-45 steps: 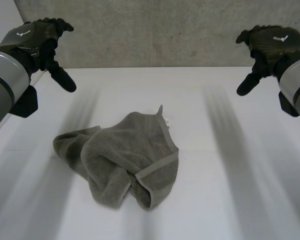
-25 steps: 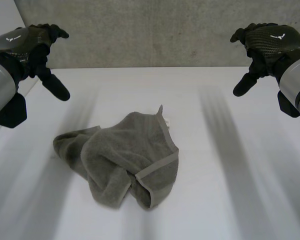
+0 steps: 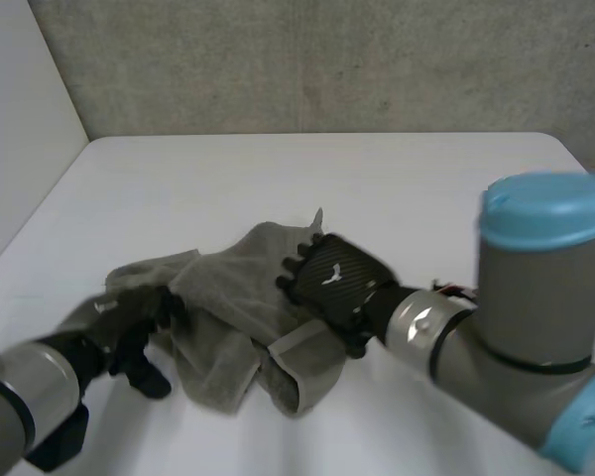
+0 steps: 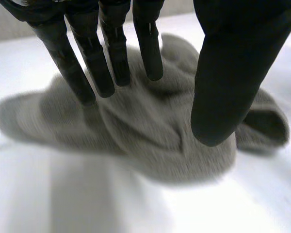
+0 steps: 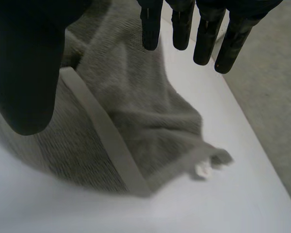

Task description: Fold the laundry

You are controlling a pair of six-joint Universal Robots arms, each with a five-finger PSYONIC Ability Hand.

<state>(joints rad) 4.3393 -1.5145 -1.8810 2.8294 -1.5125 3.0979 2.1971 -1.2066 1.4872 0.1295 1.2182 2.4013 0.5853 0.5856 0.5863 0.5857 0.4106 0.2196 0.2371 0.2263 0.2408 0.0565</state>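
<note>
L hand [image 3: 114,322] & R hand [image 3: 337,280] now down at towel [image 3: 228,283], were raised, fingers straight both

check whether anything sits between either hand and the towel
Nothing visible does. The left hand is at the left edge of the crumpled towel, and the right hand is over its right side by the hemmed band. Both have straight fingers right at the cloth.

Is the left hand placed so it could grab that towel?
Probably yes: the left hand sits at the towel's near end, its fingers straight over the cloth, with nothing between them.
</note>
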